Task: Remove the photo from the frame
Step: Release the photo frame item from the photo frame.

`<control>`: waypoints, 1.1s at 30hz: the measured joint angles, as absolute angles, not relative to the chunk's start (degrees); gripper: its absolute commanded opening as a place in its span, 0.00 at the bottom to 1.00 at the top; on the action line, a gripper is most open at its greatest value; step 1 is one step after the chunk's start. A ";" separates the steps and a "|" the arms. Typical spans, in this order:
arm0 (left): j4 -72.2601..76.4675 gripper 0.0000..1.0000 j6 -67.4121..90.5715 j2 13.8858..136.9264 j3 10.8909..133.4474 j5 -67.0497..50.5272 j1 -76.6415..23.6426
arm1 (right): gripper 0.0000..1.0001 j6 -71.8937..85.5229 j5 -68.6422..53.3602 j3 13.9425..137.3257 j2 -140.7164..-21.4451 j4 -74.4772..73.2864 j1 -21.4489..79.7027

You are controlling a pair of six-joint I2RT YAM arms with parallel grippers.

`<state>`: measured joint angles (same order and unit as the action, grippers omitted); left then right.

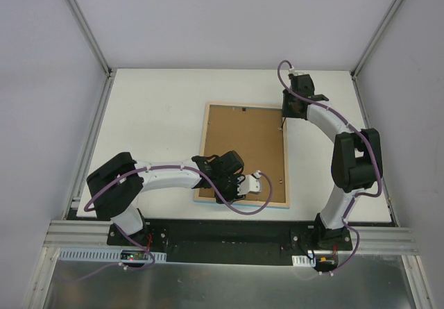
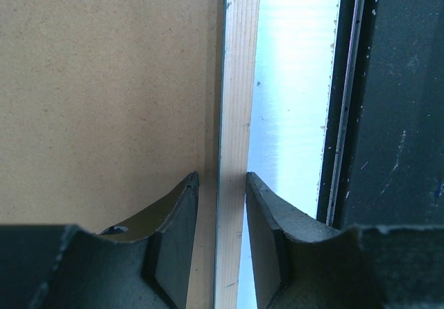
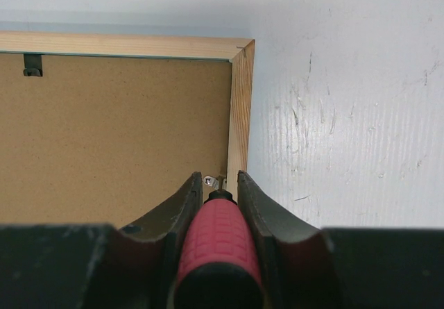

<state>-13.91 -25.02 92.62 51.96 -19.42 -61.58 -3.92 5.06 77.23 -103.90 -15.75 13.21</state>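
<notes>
Step in hand: the backing is being unfastened. The frame is lying face down on the white table, and the brown backing board is sitting inside its pale wood rim.
Photo: not showing in any view. I am judging it to be under the board, inside the frame.
Left gripper: jaws narrow, one finger on each side of the frame's near rim. I cannot tell whether the pads are actually pressing the wood.
Right gripper: gripping a red-handled tool by its handle near the frame's far right corner. The tip is pointing at a small metal tab just inside the right rim.
Other fasteners: a dark clip is sitting on the far rim over the board's edge.
Progress: early, by my reading, with the board in place and nothing lifted.
Next move, as I judge it: the tool tip is needing to catch the tab and swing or bend it off the board. The left arm is needing to steady the frame so it is not sliding on the table.
After that: any remaining fasteners are needing the same treatment before the board, and then the photo, can come out.
Risk: the tip slipping off the small tab and gouging the board.
</notes>
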 measured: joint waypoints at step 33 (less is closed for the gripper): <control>-13.96 0.31 -24.93 92.71 52.05 -19.35 -61.58 | 0.01 -4.95 2.98 77.89 -103.90 -17.41 13.21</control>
<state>-13.96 -24.93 92.71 52.05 -19.35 -61.58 -4.95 2.98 77.89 -103.90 -17.41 13.21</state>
